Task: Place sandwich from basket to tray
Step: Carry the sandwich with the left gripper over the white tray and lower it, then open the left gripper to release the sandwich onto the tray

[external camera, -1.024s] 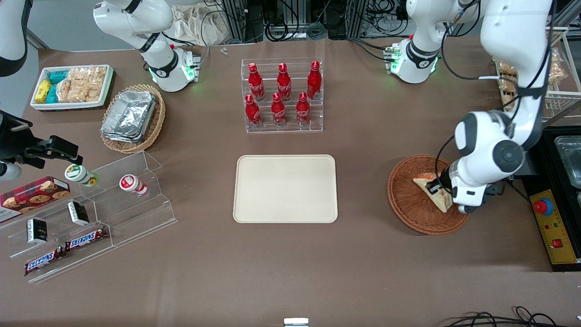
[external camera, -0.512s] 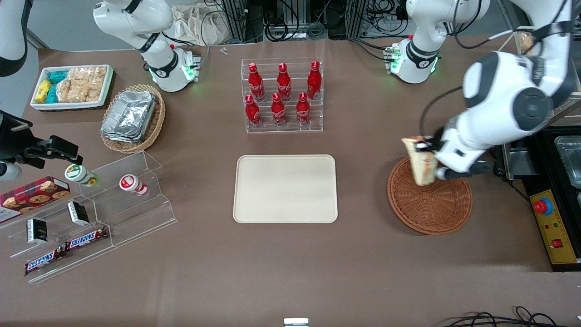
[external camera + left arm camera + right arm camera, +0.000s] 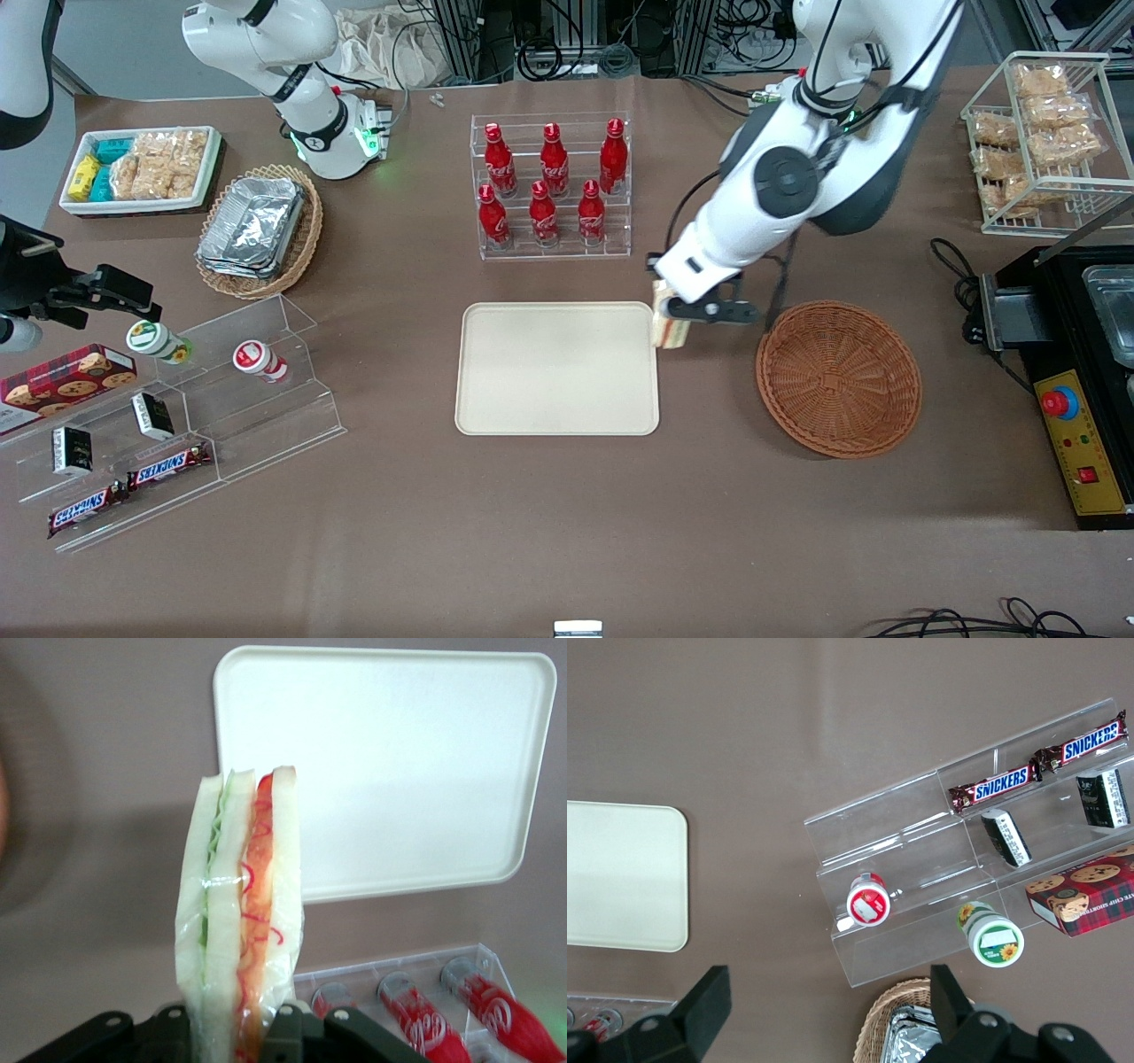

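Our gripper [image 3: 671,312] was clamped on the sandwich [image 3: 670,329], the fingers [image 3: 285,1034] pressed against the two bread faces near one end, so the wedge hung on edge with its filling layers showing. In the front view it hung in the air just at the tray's [image 3: 556,416] edge toward the working arm, near the corner farther from the camera, roughly at two o'clock from the tray's middle. We judged the step in hand to be the carry: the sandwich was out of the basket [image 3: 838,378] and not yet set down. The next move, as we read it, called for a short travel toward nine o'clock until the wedge stood over the bare middle of the tray, then a descent and a release low enough that the sandwich would not topple or bounce off the low rim. Going from the front camera outward, the tray lay nearest, beside it the basket toward the working arm's end at about three o'clock and well apart from the gripper; then came the gripper with the sandwich hanging directly below its fingers, and farthest the clear rack of red bottles [image 3: 551,188] at twelve o'clock from the tray. We saw nothing lying on the tray.
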Controlling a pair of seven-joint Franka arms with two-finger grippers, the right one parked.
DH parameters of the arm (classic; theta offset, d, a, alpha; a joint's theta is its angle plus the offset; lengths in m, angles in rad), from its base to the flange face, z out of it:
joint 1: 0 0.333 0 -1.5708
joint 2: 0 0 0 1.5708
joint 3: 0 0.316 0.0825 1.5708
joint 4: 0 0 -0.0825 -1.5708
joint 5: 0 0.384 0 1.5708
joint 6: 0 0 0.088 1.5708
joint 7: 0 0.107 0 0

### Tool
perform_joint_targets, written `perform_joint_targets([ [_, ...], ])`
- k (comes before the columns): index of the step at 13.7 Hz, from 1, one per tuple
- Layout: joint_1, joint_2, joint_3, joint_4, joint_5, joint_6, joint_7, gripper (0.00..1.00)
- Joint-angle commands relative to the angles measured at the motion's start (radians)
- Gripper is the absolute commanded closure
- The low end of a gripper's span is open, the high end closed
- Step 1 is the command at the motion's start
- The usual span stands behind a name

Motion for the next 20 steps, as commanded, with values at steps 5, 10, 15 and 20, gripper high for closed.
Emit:
perform_joint_targets([
  [5, -0.091, 0.377, 0.002, 0.142, 0.337, 0.257, -0.220, 0.96],
  [10, -0.088, 0.370, 0.004, 0.179, 0.349, 0.245, -0.303, 0.00],
  [15, -0.036, 0.212, 0.002, 0.282, 0.329, -0.042, -0.409, 0.00],
  [20, 0.075, 0.092, -0.004, 0.412, 0.219, -0.373, -0.224, 0.00],
])
